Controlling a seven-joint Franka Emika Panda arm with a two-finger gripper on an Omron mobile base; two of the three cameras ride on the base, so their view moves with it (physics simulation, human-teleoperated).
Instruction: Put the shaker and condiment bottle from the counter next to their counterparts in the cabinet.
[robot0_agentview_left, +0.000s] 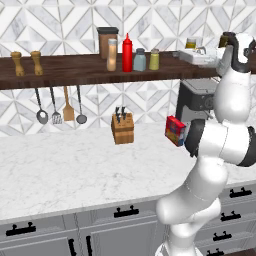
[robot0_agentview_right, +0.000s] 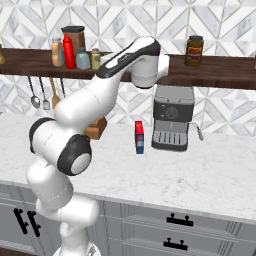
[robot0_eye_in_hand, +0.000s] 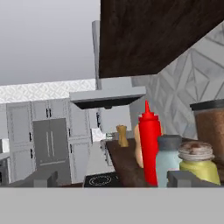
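Left base view has the small olive-yellow shaker (robot0_agentview_left: 154, 60) with its silver-grey cap standing on the long dark brown wooden shelf (robot0_agentview_left: 75, 70), just beside the pale blue-grey shaker (robot0_agentview_left: 140, 60); the red squeeze bottle (robot0_agentview_left: 127, 53) and slim tan-orange condiment bottle (robot0_agentview_left: 112, 55) stand next along. Hand view puts the dark two-finger gripper (robot0_eye_in_hand: 109, 179) near the shaker, fingers spread apart around nothing
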